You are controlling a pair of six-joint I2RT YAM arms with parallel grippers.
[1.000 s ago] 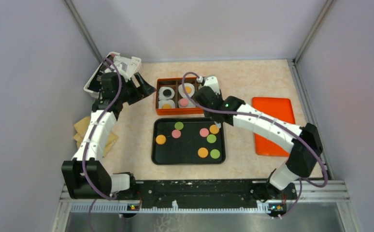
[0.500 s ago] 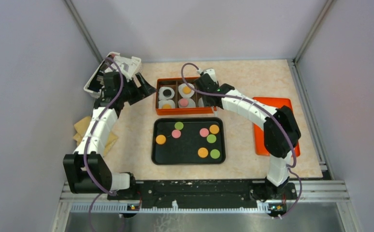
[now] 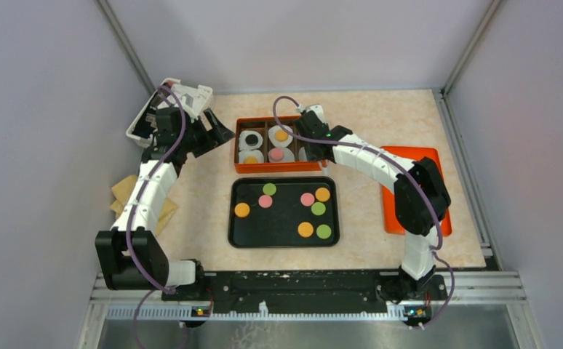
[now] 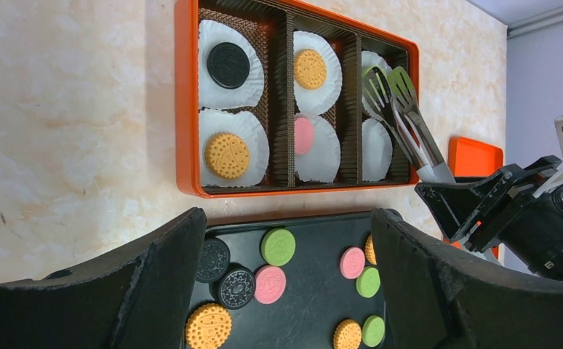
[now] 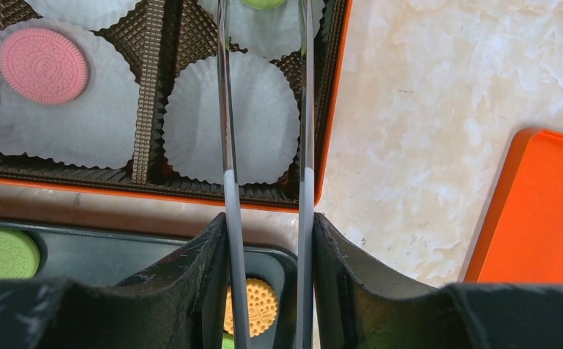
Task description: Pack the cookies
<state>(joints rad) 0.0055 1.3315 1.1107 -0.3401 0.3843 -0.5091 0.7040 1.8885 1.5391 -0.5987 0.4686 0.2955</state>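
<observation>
Small flat round cookies (image 4: 269, 283) lie face-up, no long axis: ten on black rectangular tray (image 4: 315, 292), five in orange partitioned box's (image 4: 183, 109) white paper liners (image 5: 264, 123); left jaws open, empty; right jaws gripping metal tongs (image 4: 404, 86).

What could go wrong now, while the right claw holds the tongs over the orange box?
1. The tongs in the right claw reach a green cookie on the far liner; lifting before they open fully could pull it back out.
2. Their arms pass over the empty liner, which looks light and could be dragged.
3. They run close to the orange box at its right wall and may nudge it.
</observation>
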